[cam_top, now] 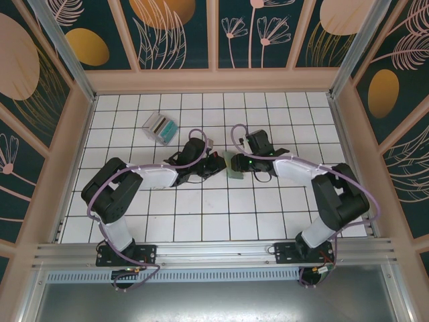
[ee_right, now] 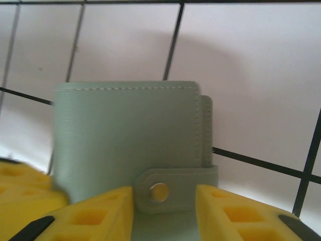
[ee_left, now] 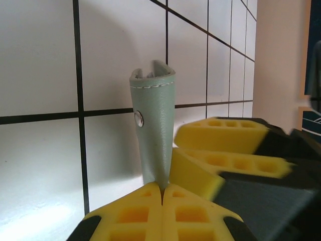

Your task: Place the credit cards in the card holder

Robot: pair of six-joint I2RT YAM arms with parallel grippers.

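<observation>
Your card holder is sage-green, pale-stitched. The table is white tiles, black lines; your credit cards, upper left, are grey and teal.

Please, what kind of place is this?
Probably a lab robot test cell: a white gridded table, patterned wall panels around it, and a left arm and right arm bolted to an aluminium rail.

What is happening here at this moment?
Both arms meet in the middle at the sage-green card holder. The left hand is shut on one edge of it. The right hand faces it, open, its fingers either side of the snap strap. The credit cards lie piled farther back, not yet inserted.
</observation>
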